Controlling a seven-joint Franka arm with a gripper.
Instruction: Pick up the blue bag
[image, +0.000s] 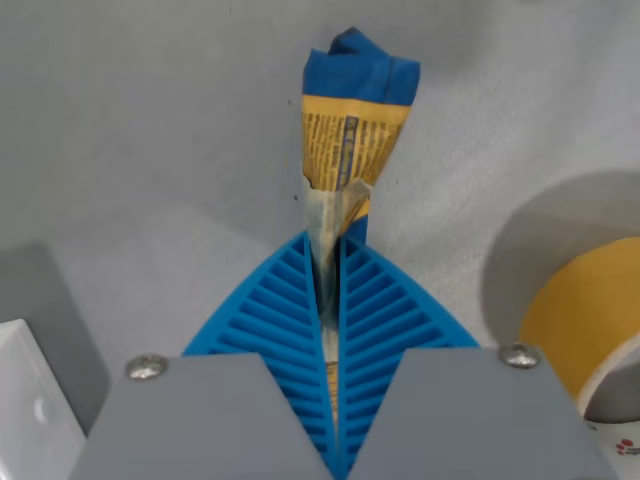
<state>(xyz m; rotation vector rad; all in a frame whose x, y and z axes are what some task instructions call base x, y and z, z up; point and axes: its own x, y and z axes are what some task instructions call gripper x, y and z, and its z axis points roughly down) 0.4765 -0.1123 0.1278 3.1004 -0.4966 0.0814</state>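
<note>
Blue bag (352, 130) is pinched between the two ribbed blue fingers (285, 305) of the gripper (330, 275), which are closed tight on its crumpled edge. Its body reaches out past the fingertips, away from the camera: a yellow printed panel sits just beyond the tips, and a folded blue end lies farthest from the tool. A thin strip of the bag also runs back down the narrow gap between the fingers toward the grey gripper body. Behind it lies a pale grey surface (140, 130); whether the bag hangs clear of that surface or touches it is hard to judge from this angle. To the wrist view's right of the fingers, well apart from the bag, sits a roll of yellow tape (585, 320). At the lower left corner of the view, a white object (30, 410) is only partly visible.
</note>
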